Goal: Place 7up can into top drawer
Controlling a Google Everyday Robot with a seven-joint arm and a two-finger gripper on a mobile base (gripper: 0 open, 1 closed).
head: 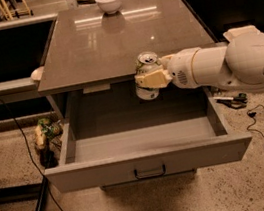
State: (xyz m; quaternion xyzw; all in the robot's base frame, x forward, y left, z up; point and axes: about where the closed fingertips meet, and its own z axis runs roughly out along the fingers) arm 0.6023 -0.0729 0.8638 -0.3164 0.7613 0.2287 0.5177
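The gripper (150, 80) is clamped around the middle of the 7up can (146, 63), one pale finger (153, 79) lying across the label; the other is hidden behind the can. The white arm (226, 66) reaches in from the right. The can hangs in the air, close to upright with a slight lean. Its silver top is above the front edge of the cabinet top (111, 45), and its base sits over the rear part of the open top drawer (83, 173), clear of the drawer floor. A can like this is probably light, and lighter again if empty, with a thin wall that dents under a hard squeeze and a smooth printed skin that can slip or twist between flat pads. A mid-height hold across the body, as here, looks the sound choice: the wall is round and even there, and the rims above and below are left free. The pressure should be just enough to stop the can sliding. The drawer is wide and shallow, with bare floor under and in front of the can, so the can should stand safely if it is lowered on its base, not dropped. A drop might tip it and let it roll. At the far edge of the cabinet top a white bowl (109, 1) stands well apart from the work, and the small dark handle (150, 172) on the drawer front faces the camera.
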